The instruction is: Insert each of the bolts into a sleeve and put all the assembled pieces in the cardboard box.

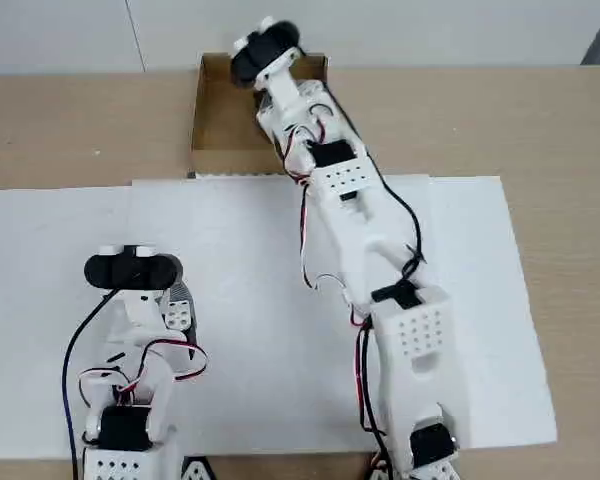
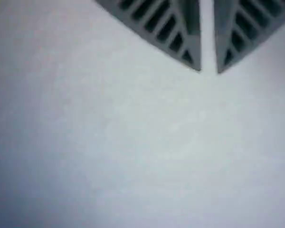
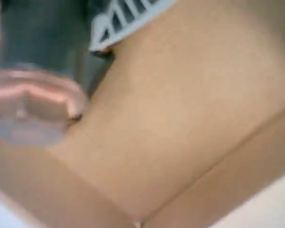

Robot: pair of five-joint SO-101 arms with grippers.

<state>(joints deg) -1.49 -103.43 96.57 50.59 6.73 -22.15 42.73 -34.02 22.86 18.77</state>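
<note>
My right gripper (image 1: 263, 52) is at the far end of the table, down inside the cardboard box (image 1: 220, 112). In the right wrist view it (image 3: 92, 52) hangs close over the box floor (image 3: 190, 104). A grey finger (image 3: 128, 16) presses against a blurred piece, a dark cylinder (image 3: 38, 38) with a clear flanged end (image 3: 28, 109). My left gripper (image 1: 177, 308) rests low over the white paper at the near left. Its two grey fingers (image 2: 180, 33) stand almost together with nothing between them (image 2: 209, 70).
A large white paper sheet (image 1: 250, 300) covers the table's middle, with bare wood around it. The right arm's body stretches diagonally from the near right edge across the sheet to the box.
</note>
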